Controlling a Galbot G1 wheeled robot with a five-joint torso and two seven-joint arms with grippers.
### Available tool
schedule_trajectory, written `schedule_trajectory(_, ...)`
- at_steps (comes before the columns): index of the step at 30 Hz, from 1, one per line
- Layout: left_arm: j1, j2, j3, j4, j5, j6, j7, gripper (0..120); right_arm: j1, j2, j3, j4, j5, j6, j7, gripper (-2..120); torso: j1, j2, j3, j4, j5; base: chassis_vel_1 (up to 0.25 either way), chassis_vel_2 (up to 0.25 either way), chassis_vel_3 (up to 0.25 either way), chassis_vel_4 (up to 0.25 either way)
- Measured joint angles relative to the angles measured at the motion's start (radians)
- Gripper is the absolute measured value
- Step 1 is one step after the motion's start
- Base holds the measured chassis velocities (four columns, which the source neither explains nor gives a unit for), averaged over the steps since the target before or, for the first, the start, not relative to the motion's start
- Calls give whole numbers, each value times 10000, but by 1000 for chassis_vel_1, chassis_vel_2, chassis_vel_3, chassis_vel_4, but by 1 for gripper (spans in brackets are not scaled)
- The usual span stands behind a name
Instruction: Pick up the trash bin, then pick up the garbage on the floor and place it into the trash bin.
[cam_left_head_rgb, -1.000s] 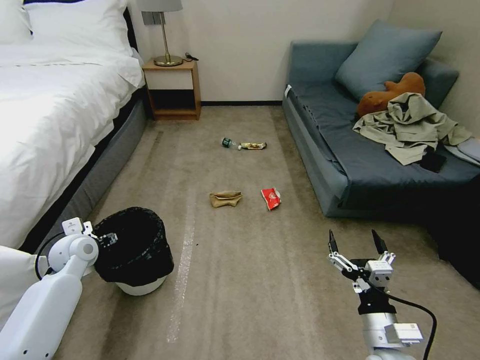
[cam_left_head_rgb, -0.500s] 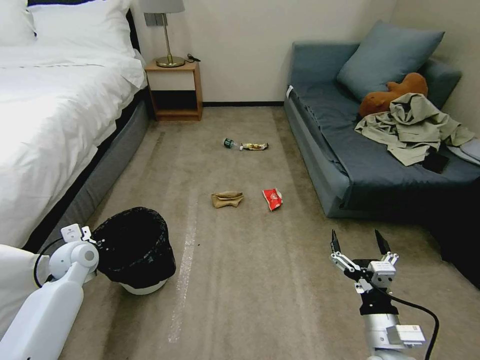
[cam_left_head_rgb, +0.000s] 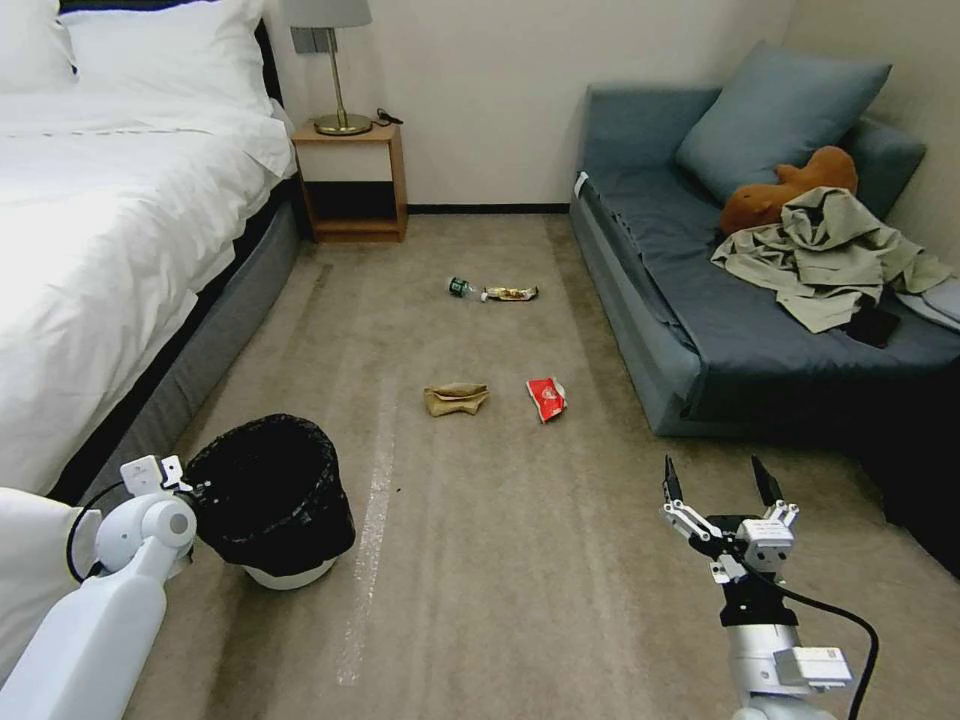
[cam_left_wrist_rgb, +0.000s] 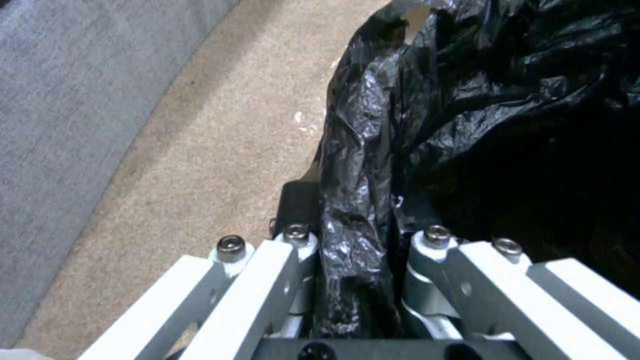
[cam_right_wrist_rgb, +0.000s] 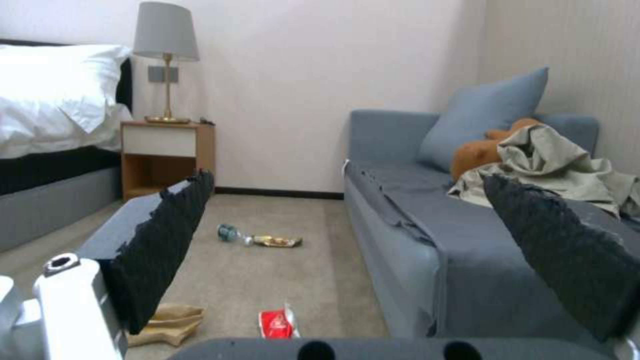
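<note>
Left gripper (cam_left_wrist_rgb: 353, 300) at the trash bin (cam_left_head_rgb: 270, 490), 7 o'clock of the head view, fingers (cam_left_wrist_rgb: 293, 240) pinching the bin's rim through the crinkled black liner. Right gripper (cam_left_head_rgb: 720, 490) idle at 5 o'clock, fingers spread wide. Brown paper bag (cam_left_head_rgb: 456, 398) and red snack packet (cam_left_head_rgb: 545, 398) near centre on the carpet; bottle (cam_left_head_rgb: 459, 288) and gold wrapper (cam_left_head_rgb: 510, 293) touching, toward 12 o'clock.
</note>
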Motion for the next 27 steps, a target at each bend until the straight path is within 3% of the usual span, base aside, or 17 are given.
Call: schedule_trajectory(27, 1012, -622, -728, -1365, 385, -838, 1212, 4, 42, -105, -44, 160, -22, 49, -5, 100, 1, -2, 3, -5, -5, 0, 0, 0, 0)
